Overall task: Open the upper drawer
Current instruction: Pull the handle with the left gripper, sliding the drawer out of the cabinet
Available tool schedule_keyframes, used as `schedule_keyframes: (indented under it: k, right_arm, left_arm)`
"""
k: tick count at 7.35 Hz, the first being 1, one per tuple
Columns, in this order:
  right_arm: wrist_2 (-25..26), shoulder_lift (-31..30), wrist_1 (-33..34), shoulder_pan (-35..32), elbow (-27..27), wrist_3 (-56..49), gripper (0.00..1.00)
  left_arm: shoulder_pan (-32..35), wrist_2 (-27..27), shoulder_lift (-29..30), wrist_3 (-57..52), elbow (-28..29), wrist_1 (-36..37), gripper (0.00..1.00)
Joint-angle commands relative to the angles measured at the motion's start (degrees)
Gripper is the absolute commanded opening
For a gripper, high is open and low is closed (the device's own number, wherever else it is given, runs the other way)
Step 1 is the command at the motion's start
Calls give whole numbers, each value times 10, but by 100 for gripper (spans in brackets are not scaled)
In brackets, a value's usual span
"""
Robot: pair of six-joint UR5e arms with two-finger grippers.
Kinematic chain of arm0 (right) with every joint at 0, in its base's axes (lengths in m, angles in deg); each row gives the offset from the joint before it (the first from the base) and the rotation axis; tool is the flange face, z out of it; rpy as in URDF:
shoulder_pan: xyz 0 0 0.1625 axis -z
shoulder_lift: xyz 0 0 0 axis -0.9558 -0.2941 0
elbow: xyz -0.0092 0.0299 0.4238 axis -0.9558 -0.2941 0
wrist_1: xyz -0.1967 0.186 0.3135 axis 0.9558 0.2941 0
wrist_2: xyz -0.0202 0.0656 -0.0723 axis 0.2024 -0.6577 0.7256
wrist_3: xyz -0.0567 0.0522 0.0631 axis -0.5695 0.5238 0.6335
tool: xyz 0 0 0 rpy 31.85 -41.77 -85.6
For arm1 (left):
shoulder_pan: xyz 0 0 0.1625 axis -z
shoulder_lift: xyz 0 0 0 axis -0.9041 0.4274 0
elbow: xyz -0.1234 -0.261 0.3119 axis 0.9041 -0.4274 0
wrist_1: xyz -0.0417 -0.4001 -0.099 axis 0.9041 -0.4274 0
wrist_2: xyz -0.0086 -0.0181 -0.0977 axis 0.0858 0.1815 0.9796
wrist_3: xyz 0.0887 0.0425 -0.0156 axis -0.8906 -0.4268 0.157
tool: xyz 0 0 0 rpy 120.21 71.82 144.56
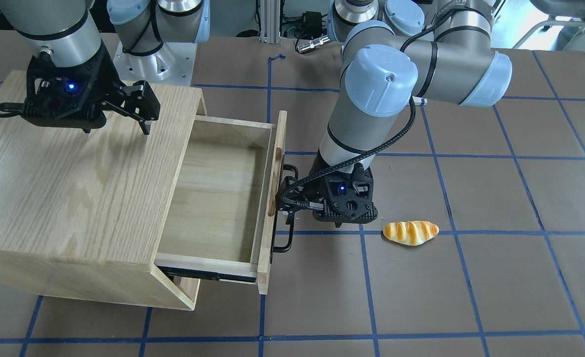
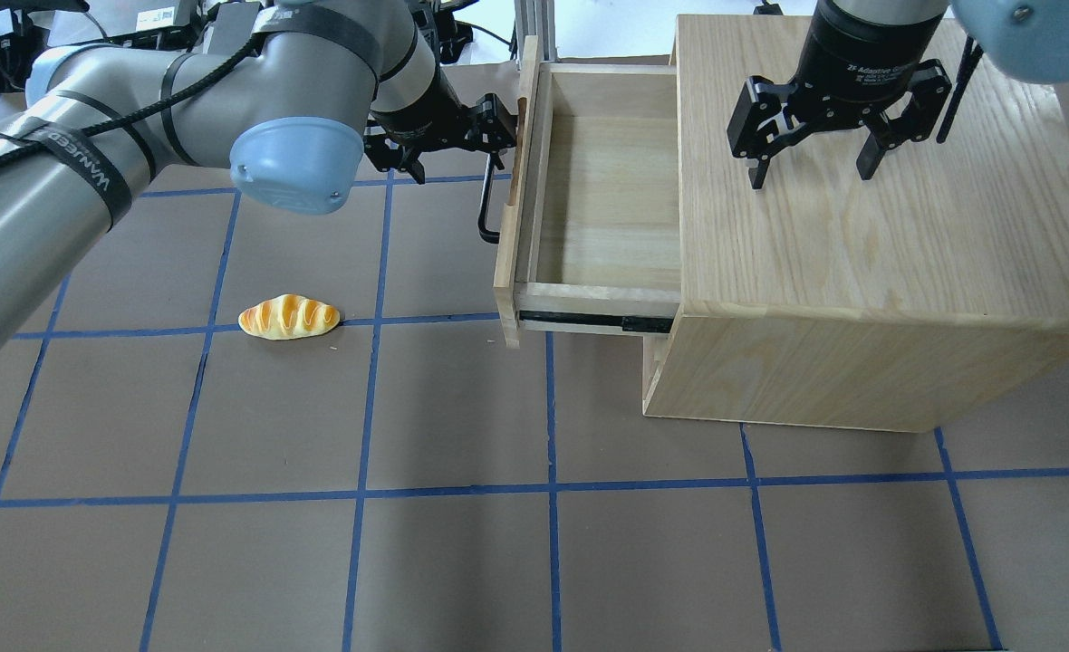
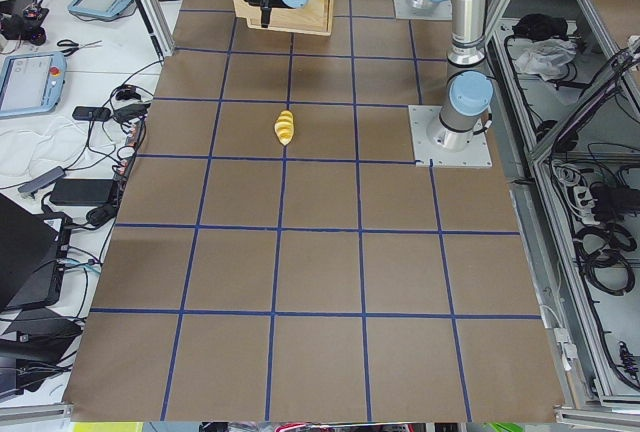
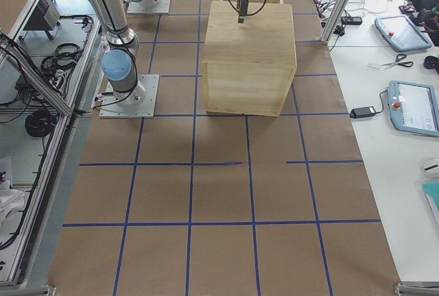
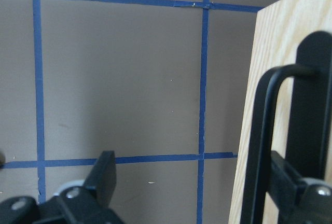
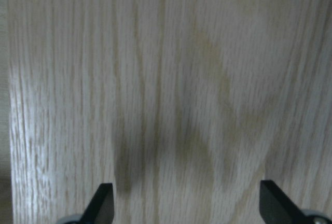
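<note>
The upper drawer (image 1: 213, 198) is pulled well out of the oak cabinet (image 1: 64, 173), and its bare inside shows in the overhead view (image 2: 607, 181). Its front panel carries a black bar handle (image 2: 485, 213) and an oblong slot (image 1: 274, 181). My left gripper (image 1: 288, 198) is at the handle, open. In the left wrist view the handle (image 5: 258, 146) stands between the wide-apart fingers, close by the right one (image 5: 285, 182). My right gripper (image 2: 811, 172) is open, pointing down just over the cabinet top (image 6: 176, 79).
A toy bread roll (image 1: 410, 232) lies on the brown table, also in the overhead view (image 2: 288, 317), to the left of the drawer front. Blue tape lines grid the table (image 2: 462, 543). The lower drawer front shows under the open one (image 2: 652, 362).
</note>
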Motion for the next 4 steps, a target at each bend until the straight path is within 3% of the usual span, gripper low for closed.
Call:
schedule_keyframes:
  k: [1, 4]
  right_arm:
    - [0, 0, 0, 0, -1, 0, 100]
    - [0, 0, 0, 0, 0, 0, 100]
  left_arm:
    - [-7, -2, 0, -5, -1, -2, 100]
    - [-13, -3, 0, -13, 0, -3, 100]
